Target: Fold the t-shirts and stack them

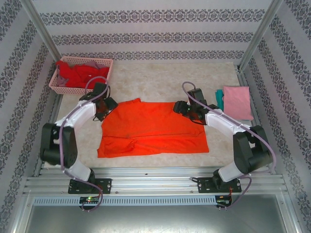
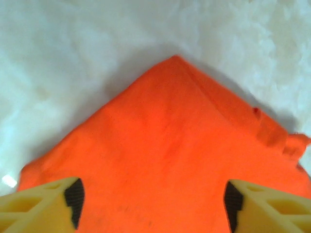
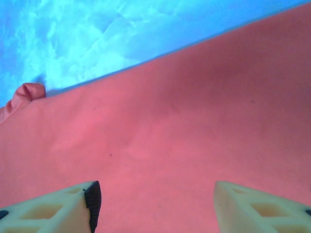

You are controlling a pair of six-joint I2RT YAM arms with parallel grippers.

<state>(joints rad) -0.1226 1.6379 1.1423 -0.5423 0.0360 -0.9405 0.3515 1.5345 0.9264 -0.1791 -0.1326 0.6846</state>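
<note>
A bright orange t-shirt (image 1: 153, 127) lies spread flat on the table between the two arms, partly folded with a crease along its lower half. My left gripper (image 1: 108, 108) hovers over its far left corner, open, with the orange cloth (image 2: 160, 160) beneath the yellow fingers (image 2: 43, 206). My right gripper (image 1: 181, 108) hangs over the far right edge, open too; the cloth (image 3: 170, 141) looks pinkish in that view. A folded pink t-shirt (image 1: 237, 101) lies on a teal t-shirt (image 1: 220, 99) at the right. A red shirt (image 1: 80, 74) sits crumpled in the basket.
The pink lattice basket (image 1: 104, 75) stands at the back left corner. Metal frame posts and patterned walls close in the table on three sides. Bare pale tabletop (image 1: 155, 77) stretches behind the orange shirt.
</note>
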